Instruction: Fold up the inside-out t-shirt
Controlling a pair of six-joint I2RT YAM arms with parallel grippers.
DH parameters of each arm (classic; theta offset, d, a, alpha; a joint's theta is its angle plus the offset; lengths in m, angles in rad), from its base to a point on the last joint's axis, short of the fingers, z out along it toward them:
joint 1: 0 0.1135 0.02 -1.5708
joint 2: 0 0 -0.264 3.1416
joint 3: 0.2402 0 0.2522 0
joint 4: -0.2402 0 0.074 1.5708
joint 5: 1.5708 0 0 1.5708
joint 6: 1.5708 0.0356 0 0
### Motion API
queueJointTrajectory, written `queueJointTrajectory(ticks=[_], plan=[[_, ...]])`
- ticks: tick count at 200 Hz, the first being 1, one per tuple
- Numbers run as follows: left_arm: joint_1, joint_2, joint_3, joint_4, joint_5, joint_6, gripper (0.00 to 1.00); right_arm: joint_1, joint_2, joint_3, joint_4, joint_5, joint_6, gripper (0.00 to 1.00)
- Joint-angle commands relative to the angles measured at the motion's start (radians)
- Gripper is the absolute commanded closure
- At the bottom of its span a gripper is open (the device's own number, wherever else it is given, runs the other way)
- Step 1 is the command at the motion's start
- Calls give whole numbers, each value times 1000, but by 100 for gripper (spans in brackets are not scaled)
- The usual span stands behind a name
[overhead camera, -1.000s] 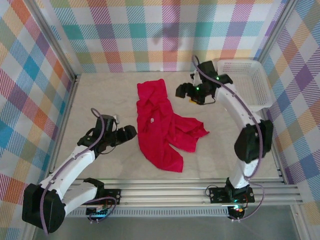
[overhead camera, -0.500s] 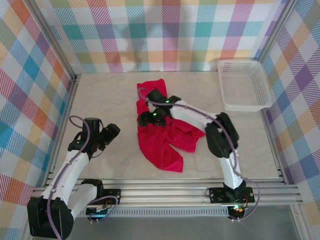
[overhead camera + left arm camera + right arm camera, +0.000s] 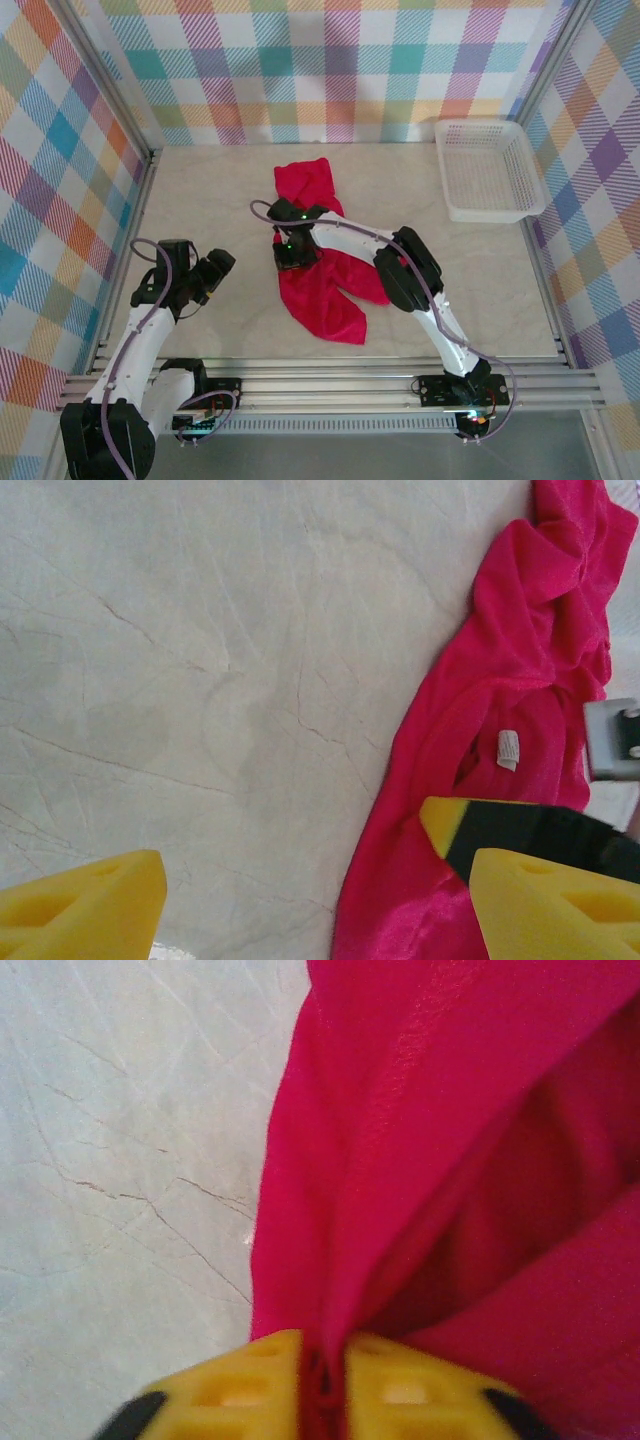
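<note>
Marbled surface (image 3: 200,190) is carrying the crumpled red t-shirt (image 3: 322,295); right tool (image 3: 322,1375) is clamping an edge fold and should be lifting slowly, left tool (image 3: 213,273) is hovering released

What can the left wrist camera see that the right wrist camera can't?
Left wrist view, not the right wrist one: the small white neck tag on the t-shirt, a long stretch of the shirt's crumpled edge, and the left gripper with its yellow fingers spread wide above the table. Right wrist view, not the left wrist one: the right gripper shut on a fold of the red fabric, seen very close. Both: the red t-shirt and the pale marbled table.
</note>
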Motion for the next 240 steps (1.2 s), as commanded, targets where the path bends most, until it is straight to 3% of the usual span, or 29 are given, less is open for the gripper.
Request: queueJointTrajectory(ticks=[1,26,42,59,96,124,143,173,198,217,240], plan=[[11,1,0,3,33,7,20,-5,-71,136,-83,-14,-39,100],[20,14,41,-6,30,29,20,-21,-114,423,-207,-7,-79,100],[35,30,68,-7,40,34,20,-32,-88,716,-280,-17,-90,100],[60,46,93,-2,55,35,20,-57,-72,948,-269,-57,-59,100],[133,74,139,6,98,35,19,-128,-271,745,119,-211,112,100],[145,92,167,4,112,59,18,-183,-351,775,77,-226,85,100],[145,101,163,12,115,78,18,-222,-472,579,38,-168,44,100],[145,119,138,23,103,87,18,-288,-717,-93,264,-140,68,100],[145,139,120,7,92,98,19,-395,-810,-543,418,-122,136,100],[141,145,87,26,98,90,21,-442,-806,-705,443,-70,108,100],[83,162,54,82,101,71,26,-473,-750,-737,403,-80,59,100]])
